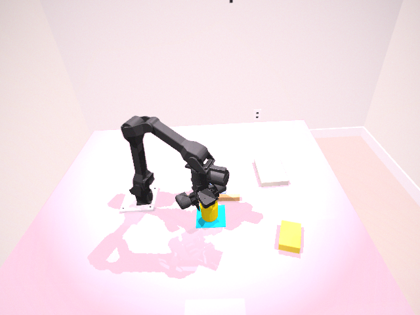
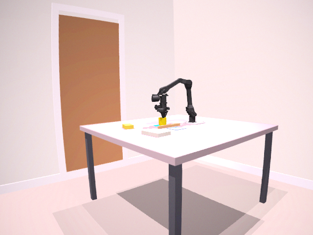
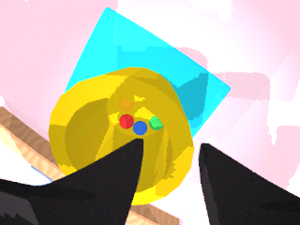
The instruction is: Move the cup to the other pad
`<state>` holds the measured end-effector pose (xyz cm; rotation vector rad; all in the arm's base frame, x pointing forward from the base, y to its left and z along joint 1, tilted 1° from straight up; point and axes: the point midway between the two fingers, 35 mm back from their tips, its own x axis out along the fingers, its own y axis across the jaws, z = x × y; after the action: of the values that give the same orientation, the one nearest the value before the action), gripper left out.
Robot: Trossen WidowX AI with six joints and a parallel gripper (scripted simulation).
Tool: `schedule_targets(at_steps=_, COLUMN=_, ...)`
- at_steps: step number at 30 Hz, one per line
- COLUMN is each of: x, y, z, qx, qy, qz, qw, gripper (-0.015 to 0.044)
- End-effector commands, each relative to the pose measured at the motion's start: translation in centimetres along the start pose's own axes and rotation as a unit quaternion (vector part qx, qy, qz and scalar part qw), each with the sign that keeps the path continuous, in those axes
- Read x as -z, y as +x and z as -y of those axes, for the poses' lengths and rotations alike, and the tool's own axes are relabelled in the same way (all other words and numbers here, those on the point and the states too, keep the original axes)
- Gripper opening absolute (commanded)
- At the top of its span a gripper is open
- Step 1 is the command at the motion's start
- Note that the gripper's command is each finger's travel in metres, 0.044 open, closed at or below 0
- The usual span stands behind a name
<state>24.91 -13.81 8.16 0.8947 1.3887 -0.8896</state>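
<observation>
The yellow cup (image 1: 209, 214) (image 2: 162, 121) (image 3: 63, 110) stands upright on the cyan pad (image 1: 222, 222) (image 3: 112, 37). In the wrist view a red marble (image 3: 126, 121), a blue marble (image 3: 140, 127), a green marble (image 3: 156, 123) and an orange marble (image 3: 126, 104) lie inside it. My gripper (image 2: 163, 117) (image 3: 171, 148) is partly open at the cup's rim, one finger over the cup's mouth and the other outside the wall, with gaps showing beside the wall. In the top view the arm hides the fingertips. A blue outline (image 2: 176, 129) lies flat on the table beyond the wooden bar.
A low wooden bar (image 1: 231, 197) (image 2: 168, 125) lies close beside the cyan pad, between it and the blue outline. A yellow block (image 1: 290, 235) (image 2: 127, 126) and a white slab (image 1: 272, 173) (image 2: 155, 132) lie farther off on the table.
</observation>
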Motion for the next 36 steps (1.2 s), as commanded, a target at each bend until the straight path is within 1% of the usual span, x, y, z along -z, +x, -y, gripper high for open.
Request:
schedule_targets(at_steps=1, x=-0.2, y=-1.0, z=-0.1, qx=-0.004, qy=-0.001, qz=0.007, qw=1.0, gripper=0.0147)
schedule_targets(at_steps=16, x=0.2, y=-3.2, z=0.1, qx=-0.003, qy=-0.001, qz=0.007, qw=1.0, gripper=0.0147)
schedule_targets(at_steps=23, x=0.5, y=-3.4, z=0.2, qx=-0.003, qy=-0.001, qz=0.007, qw=1.0, gripper=0.0147)
schedule_targets(at_steps=24, x=0.5, y=-2.9, z=0.2, qx=-0.001, qy=-0.003, qz=0.001, qw=1.0, gripper=0.0173)
schedule_targets(at_steps=34, x=0.5, y=-3.2, z=0.2, qx=-0.001, qy=-0.002, qz=0.001, qw=1.0, gripper=0.0435)
schedule_targets(at_steps=36, x=0.4, y=-3.7, z=0.1, qx=-0.001, qy=-0.002, qz=0.002, qw=1.0, gripper=0.044)
